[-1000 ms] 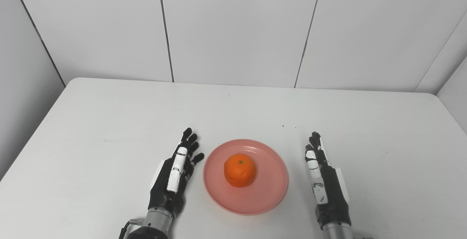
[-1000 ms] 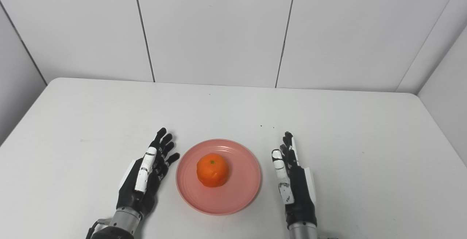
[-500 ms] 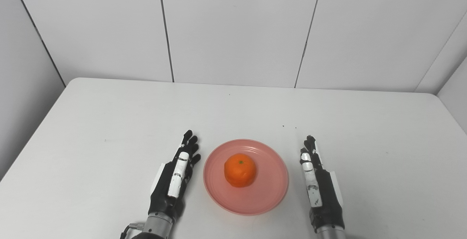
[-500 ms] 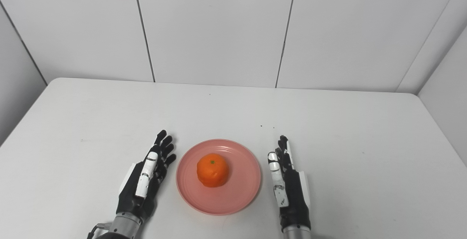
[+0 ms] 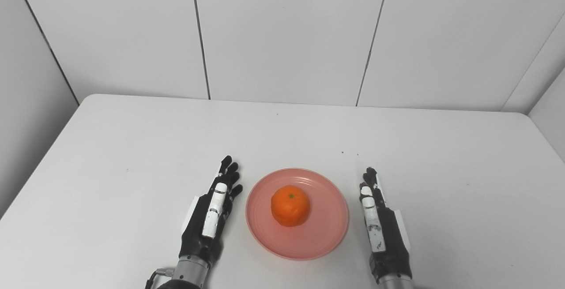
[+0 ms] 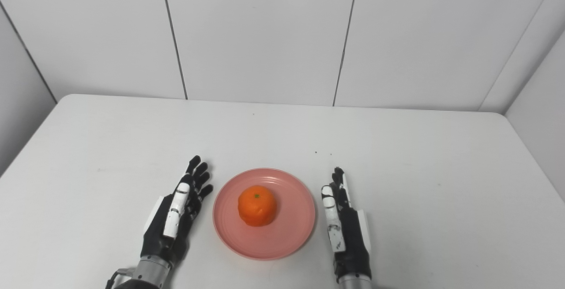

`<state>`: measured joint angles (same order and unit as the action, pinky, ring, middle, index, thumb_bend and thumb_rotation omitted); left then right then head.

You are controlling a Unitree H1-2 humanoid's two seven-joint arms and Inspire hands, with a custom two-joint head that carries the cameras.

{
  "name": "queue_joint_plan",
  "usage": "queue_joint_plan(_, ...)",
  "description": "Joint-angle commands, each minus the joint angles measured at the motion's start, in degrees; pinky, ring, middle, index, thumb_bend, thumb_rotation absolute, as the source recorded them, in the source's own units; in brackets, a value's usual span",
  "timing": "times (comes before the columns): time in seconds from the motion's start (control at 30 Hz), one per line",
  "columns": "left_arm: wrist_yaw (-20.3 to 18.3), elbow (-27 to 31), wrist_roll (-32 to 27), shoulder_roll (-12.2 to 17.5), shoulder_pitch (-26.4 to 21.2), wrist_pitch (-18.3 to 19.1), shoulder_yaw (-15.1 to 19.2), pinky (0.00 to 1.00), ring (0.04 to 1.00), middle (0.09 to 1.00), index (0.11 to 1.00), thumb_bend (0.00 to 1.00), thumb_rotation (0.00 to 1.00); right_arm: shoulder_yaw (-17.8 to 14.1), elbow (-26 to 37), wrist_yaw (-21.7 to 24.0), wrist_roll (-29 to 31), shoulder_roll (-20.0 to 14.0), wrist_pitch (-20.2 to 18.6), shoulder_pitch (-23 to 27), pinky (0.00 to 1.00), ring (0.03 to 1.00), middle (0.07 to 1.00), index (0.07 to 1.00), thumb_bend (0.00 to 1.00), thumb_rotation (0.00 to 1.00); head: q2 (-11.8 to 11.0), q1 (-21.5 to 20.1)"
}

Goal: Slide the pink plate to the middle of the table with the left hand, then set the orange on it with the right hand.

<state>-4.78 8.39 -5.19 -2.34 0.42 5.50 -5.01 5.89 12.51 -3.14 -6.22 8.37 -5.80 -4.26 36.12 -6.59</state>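
Observation:
The pink plate (image 5: 322,236) lies on the white table near the front edge, about midway across. An orange (image 5: 290,205) with a small green stem spot sits on the plate, a little left of its centre. My left hand (image 5: 209,216) rests open just left of the plate's rim, fingers stretched forward and holding nothing. On the other side my right hand (image 5: 382,229) stands edge-on, open, a short gap from the rim. Neither hand touches the plate or the fruit.
The white table (image 5: 132,148) runs back to a panelled white wall. A few tiny dark specks (image 5: 348,152) lie behind the plate. The table's left edge and rounded back corners are in view.
My right hand has drawn back toward the front edge and shifted slightly left, closer to the plate. The left hand's fingers have straightened a little. Plate and orange have not moved.

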Motion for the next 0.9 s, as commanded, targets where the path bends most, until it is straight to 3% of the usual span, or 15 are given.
queue_joint_plan(0.0, -0.1, 0.0, 0.1, -0.1, -0.9, -1.5, 0.1, 1.00, 1.000, 1.000, 1.000, 0.41, 1.00, 0.4, 0.7, 0.2, 0.9, 0.6, 2.6, 0.5, 1.00, 1.000, 1.000, 1.000, 0.26, 1.00, 0.0, 0.0)
queue_joint_plan(0.63, 1.1, 0.7, 0.4, -0.9, -1.5, -0.7, 0.4, 1.00, 1.000, 1.000, 1.000, 0.39, 1.00, 0.4, 1.2, -0.2, 1.2, 0.9, 1.2, 0.6, 1.00, 1.000, 1.000, 1.000, 0.23, 1.00, -0.1, 1.2)
queue_joint_plan(0.87, 1.0, 0.9, 0.3, -0.7, -1.7, -0.1, 0.4, 1.00, 1.000, 1.000, 1.000, 0.39, 1.00, 0.5, 0.6, -0.2, 1.0, 0.7, 2.4, 0.6, 1.00, 0.998, 1.000, 1.000, 0.23, 1.00, -0.5, 1.4)
